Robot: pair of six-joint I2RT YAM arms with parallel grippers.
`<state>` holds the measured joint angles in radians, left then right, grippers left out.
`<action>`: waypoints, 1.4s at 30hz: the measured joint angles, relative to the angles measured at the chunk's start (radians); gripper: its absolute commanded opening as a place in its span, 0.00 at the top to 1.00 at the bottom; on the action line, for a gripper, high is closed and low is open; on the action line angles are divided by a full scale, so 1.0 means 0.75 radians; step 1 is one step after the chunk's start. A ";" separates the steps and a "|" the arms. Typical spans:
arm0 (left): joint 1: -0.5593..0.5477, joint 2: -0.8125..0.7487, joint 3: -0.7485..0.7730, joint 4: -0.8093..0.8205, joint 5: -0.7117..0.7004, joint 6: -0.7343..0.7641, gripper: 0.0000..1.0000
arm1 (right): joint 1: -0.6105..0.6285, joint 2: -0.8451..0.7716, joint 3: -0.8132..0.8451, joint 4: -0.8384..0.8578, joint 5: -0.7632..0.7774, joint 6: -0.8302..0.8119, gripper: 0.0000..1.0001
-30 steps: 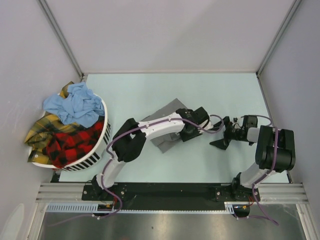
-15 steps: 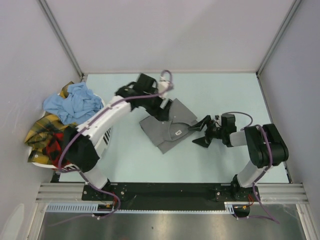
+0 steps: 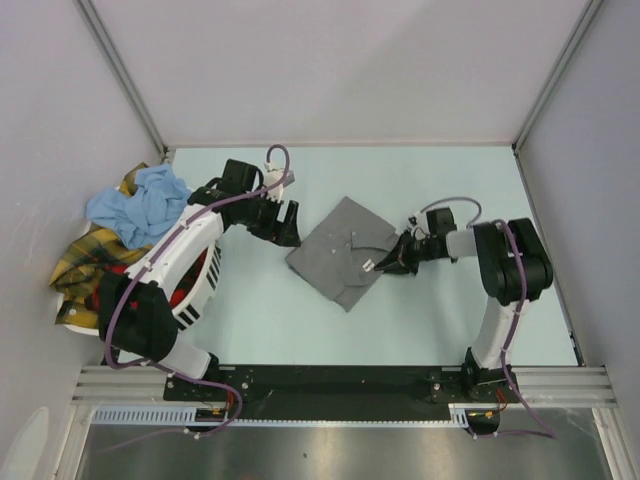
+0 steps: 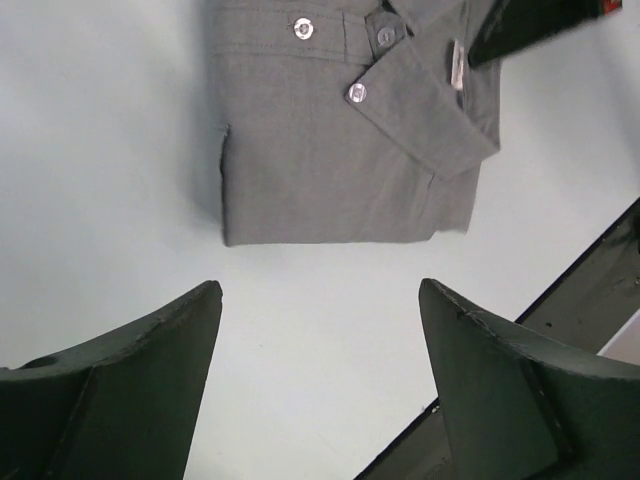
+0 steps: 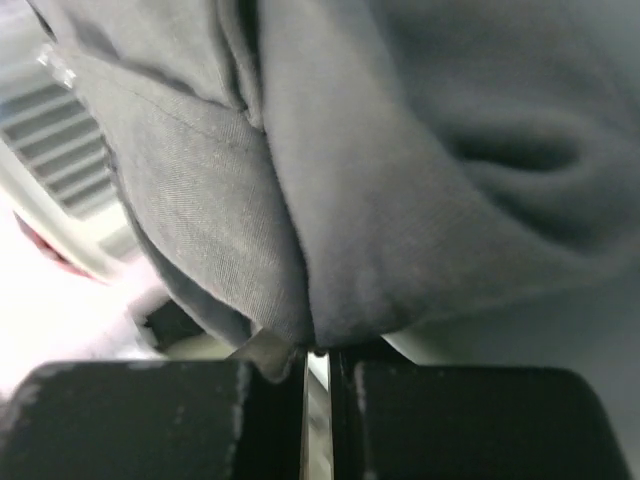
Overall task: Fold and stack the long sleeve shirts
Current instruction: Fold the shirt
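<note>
Draws the left gripper [image 4: 318,288] back leftward off the folded grey shirt [image 3: 335,255] lying mid-table [image 3: 450,190], fingers spread and empty, while clamping its right edge in the right gripper [image 5: 318,358]; likely soft, light and floppy, so best taken at thick folded edges.

Folded shirt [image 3: 343,252] central — left gripper [image 3: 288,226] beside it, right gripper [image 3: 386,262] on its right edge; basket [image 3: 205,286] far left

Four shirts were out there: one grey shirt [image 3: 335,262], one light blue shirt [image 3: 140,205], one yellow plaid shirt [image 3: 80,265], one red-and-black plaid shirt [image 3: 103,288]. One white basket [image 3: 200,290] too.
</note>
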<state>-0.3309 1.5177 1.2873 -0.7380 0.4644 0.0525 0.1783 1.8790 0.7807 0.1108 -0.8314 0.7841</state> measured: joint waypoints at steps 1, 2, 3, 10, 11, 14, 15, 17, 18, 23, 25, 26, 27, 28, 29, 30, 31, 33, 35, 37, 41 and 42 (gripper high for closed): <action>0.005 -0.010 -0.021 0.002 0.014 0.000 0.15 | -0.027 0.047 0.119 -0.189 -0.030 -0.179 1.00; 0.005 -0.018 -0.041 0.005 0.026 -0.001 0.15 | -0.050 0.105 0.249 -0.376 -0.048 -0.356 1.00; 0.005 -0.026 -0.056 0.005 0.041 -0.001 0.15 | -0.072 0.165 0.378 -0.559 -0.065 -0.518 1.00; 0.007 -0.042 -0.114 0.021 0.097 -0.001 0.15 | -0.165 0.605 1.128 -1.578 -0.086 -1.397 1.00; 0.010 -0.042 -0.116 0.022 0.100 -0.001 0.15 | -0.163 0.664 1.229 -1.689 -0.071 -1.491 1.00; 0.018 -0.042 -0.121 0.026 0.112 -0.002 0.15 | -0.145 0.799 1.487 -1.931 -0.028 -1.732 1.00; 0.022 -0.044 -0.126 0.028 0.116 -0.003 0.15 | -0.128 0.824 1.548 -1.983 -0.007 -1.808 1.00; 0.032 -0.051 -0.141 0.031 0.118 -0.004 0.16 | -0.090 0.835 1.608 -2.037 0.050 -1.930 1.00; 0.038 -0.058 -0.153 0.031 0.117 -0.005 0.16 | -0.055 0.827 1.624 -2.051 0.096 -2.007 1.00; 0.073 -0.111 -0.218 0.033 0.028 -0.025 0.16 | 0.132 0.732 1.577 -2.064 0.315 -2.322 1.00; 0.089 -0.124 -0.231 0.032 -0.005 -0.026 0.16 | 0.198 0.712 1.575 -2.071 0.370 -2.417 1.00; 0.094 -0.127 -0.233 0.031 -0.018 -0.026 0.16 | 0.222 0.703 1.573 -2.072 0.390 -2.451 1.00; 0.102 -0.131 -0.233 0.031 -0.033 -0.026 0.16 | 0.253 0.690 1.566 -2.071 0.414 -2.492 1.00; 0.109 -0.135 -0.233 0.031 -0.044 -0.026 0.16 | 0.284 0.678 1.558 -2.067 0.430 -2.529 1.00; 0.115 -0.141 -0.235 0.031 -0.055 -0.026 0.16 | 0.317 0.667 1.550 -2.064 0.447 -2.575 1.00; 0.122 -0.146 -0.237 0.031 -0.060 -0.026 0.16 | 0.351 0.660 1.546 -2.063 0.458 -2.613 1.00; 0.135 -0.156 -0.242 0.032 -0.061 -0.026 0.16 | 0.392 0.656 1.545 -2.063 0.471 -2.658 1.00; 0.169 -0.168 -0.256 0.035 -0.055 -0.031 0.16 | 0.476 0.651 1.548 -2.071 0.507 -2.749 1.00; 0.215 -0.174 -0.277 0.042 -0.043 -0.036 0.16 | 0.561 0.653 1.575 -2.085 0.545 -2.832 1.00; 0.277 -0.174 -0.311 0.058 -0.019 -0.044 0.17 | 0.621 0.667 1.620 -2.090 0.568 -2.896 1.00; 0.369 -0.175 -0.394 0.111 0.090 -0.083 0.19 | 0.702 0.737 1.791 -2.101 0.601 -2.983 0.86; 0.371 -0.176 -0.405 0.124 0.110 -0.097 0.19 | 0.706 0.741 1.811 -2.093 0.611 -2.994 0.78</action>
<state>-0.0525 1.3857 0.9833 -0.6449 0.5472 -0.0204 0.7078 2.4348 2.1391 -1.4586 -0.3729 -1.4612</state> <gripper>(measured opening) 0.826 0.082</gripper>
